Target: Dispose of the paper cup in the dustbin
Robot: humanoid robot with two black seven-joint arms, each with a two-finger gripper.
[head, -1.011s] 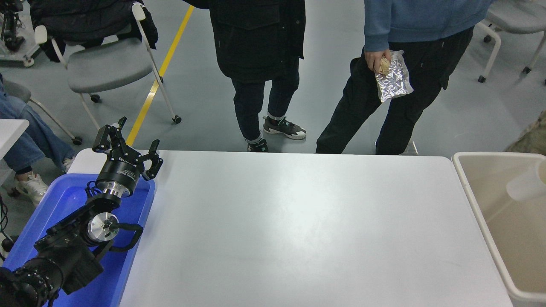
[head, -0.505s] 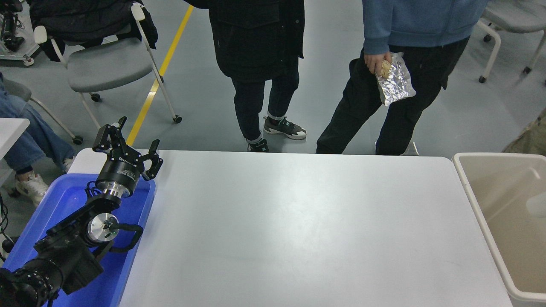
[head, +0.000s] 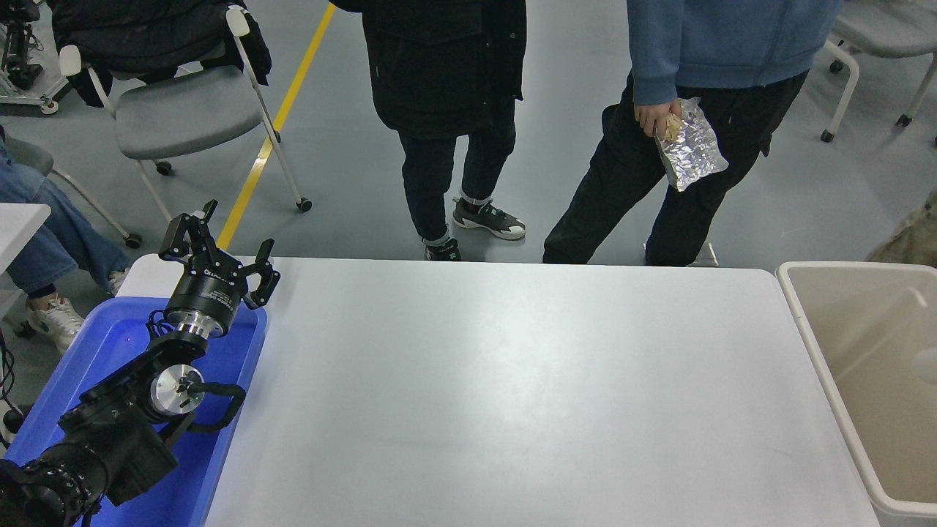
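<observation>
at the far left your left arm sits parked over the blue tray [head: 110, 344], its left gripper [head: 219, 252] raised above the tray's far end with the jaws spread wide, holding nothing and touching nothing. the tray lies along the left edge of the white table [head: 512, 388]. beyond the table's far edge you have two people standing: one in a black coat [head: 443, 66] near the middle, and to the right one in a blue top whose hand [head: 659, 117] grips a crinkled silver foil bag [head: 692, 146]. at the right edge, just beside the table's end, stands the dustbin [head: 805, 322], beige and open-topped. you cannot make out the paper cup on the table or in the visible part of the bin. your right arm does not show in this view.
</observation>
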